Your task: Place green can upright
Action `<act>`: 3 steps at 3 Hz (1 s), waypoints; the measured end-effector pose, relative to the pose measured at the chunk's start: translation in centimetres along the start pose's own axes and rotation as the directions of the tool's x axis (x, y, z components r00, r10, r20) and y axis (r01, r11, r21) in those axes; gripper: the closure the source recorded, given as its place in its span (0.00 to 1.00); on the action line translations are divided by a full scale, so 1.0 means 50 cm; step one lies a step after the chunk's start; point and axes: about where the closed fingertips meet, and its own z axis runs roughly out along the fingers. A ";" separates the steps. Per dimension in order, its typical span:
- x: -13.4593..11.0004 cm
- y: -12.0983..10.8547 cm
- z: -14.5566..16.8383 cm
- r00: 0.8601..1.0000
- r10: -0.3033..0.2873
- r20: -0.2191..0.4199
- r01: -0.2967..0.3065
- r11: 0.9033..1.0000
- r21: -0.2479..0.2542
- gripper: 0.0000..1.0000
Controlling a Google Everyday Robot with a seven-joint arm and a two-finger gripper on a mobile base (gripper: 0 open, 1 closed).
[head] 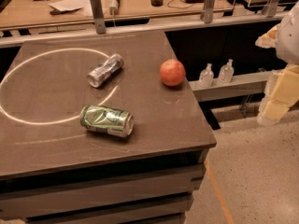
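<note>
The green can (107,120) lies on its side near the front of the dark table (56,148). It is shiny green and dented, and its silver end points right. My gripper (276,97) shows as pale yellowish-white parts at the right edge of the view. It is off the table, well to the right of the can, and touches nothing.
A slimmer silver-grey can (105,70) lies on its side behind the green can. An orange-red ball (172,72) sits near the table's right edge. A white circle is drawn on the tabletop. Two small clear bottles (216,73) stand on a ledge to the right. Cluttered desks stand behind.
</note>
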 end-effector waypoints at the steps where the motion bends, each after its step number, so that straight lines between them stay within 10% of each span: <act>1: -0.002 0.001 -0.001 1.000 -0.004 0.002 0.004 1.000 0.002 0.00; 3: -0.159 0.033 0.078 0.985 -0.148 0.083 0.158 0.980 -0.121 0.00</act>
